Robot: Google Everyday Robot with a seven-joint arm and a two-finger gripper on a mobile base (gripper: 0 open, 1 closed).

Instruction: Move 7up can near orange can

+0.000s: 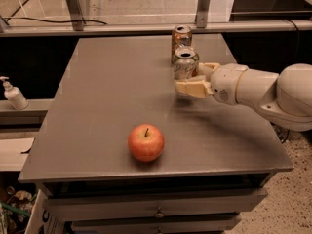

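The 7up can point(185, 63) is held upright in the gripper point(189, 76), over the far right part of the grey table point(107, 91). The jaws are closed narrowly on the can's lower body. One pale finger point(191, 87) is seen across its near side, and the other is partly hidden behind it at about 2 o'clock. The silver top and the green lettering are left uncovered above the fingers. Whether the can's base is resting on the tabletop or raised slightly off it cannot be told, though a dark shadow is cast on the surface just below the gripper.

The orange can point(181, 38) is stood upright at 12 o'clock from the 7up can, just behind it and close to the far edge of the table. The lower part of the orange can is overlapped by the 7up can, so it cannot be told whether the two are touching.

The white arm point(263, 89) is brought in from 3 o'clock, low over the right edge of the table. A red-orange apple point(146, 143) is seen at 7 o'clock from the gripper, well apart from both cans and near the front edge. A white pump bottle point(13, 95) is placed on a ledge at 9 o'clock, off the table.
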